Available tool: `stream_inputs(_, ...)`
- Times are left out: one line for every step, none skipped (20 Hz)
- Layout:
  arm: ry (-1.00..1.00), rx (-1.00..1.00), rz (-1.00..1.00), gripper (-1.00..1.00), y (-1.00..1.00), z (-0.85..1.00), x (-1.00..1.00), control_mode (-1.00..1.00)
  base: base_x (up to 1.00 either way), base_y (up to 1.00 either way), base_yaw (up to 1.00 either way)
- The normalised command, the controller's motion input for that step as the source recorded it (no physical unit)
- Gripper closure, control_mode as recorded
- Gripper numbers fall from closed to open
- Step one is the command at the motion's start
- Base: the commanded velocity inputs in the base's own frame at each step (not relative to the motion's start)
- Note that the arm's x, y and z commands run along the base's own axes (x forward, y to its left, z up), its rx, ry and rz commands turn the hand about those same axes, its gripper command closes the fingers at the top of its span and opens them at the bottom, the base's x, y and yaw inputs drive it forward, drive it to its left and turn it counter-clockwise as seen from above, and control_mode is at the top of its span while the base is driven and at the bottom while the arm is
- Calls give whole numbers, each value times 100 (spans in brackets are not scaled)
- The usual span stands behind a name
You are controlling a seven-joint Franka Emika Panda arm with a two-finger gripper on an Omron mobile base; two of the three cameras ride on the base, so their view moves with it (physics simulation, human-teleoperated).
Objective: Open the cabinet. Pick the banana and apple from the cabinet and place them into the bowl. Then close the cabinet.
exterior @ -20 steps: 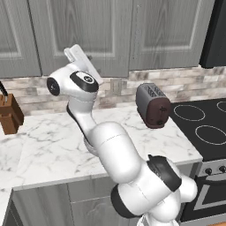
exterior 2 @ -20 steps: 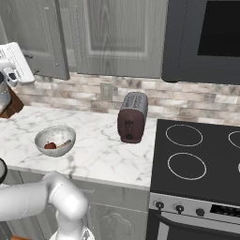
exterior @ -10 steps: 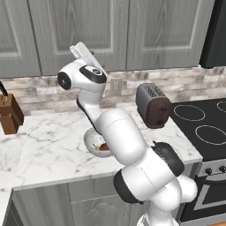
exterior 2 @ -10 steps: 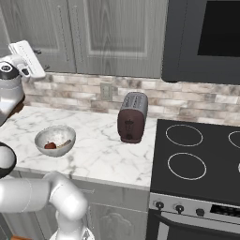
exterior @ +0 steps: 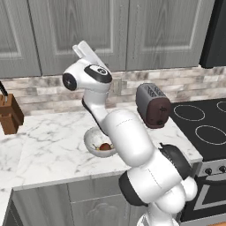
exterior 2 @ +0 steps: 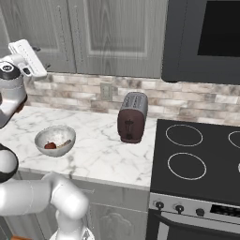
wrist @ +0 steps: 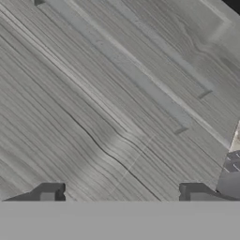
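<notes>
gripper point(wrist: 121, 193): fingertips seen wide apart, nothing held, pointed at closed grey doors
cabinet point(exterior: 119, 31): both doors seen shut, above the counter
bowl point(exterior 2: 55, 139): set on marble counter point(exterior 2: 103, 150), left of toaster point(exterior 2: 131, 116)
apple point(exterior: 105, 147): seen inside the bowl
banana point(exterior 2: 64, 143): pale curved shape seen in bowl beside apple
stove point(exterior 2: 197, 159): located right of toaster

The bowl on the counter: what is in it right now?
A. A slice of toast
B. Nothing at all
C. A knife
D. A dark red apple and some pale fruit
D: the bowl holds a dark red apple beside a pale yellowish piece that looks like the banana.
</notes>
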Motion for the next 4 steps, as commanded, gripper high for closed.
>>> stream_inputs(-6, 0, 7, -100, -30, 0, -39, -100, 0, 0, 0)
stream_inputs(-5, 0, 7, -100, -30, 0, -43, -100, 0, 0, 0)
stream_inputs(-4, 0, 7, -100, -30, 0, -46, -100, 0, 0, 0)
stream_inputs(-3, 0, 7, -100, -29, 0, -57, -100, 0, 0, 0)
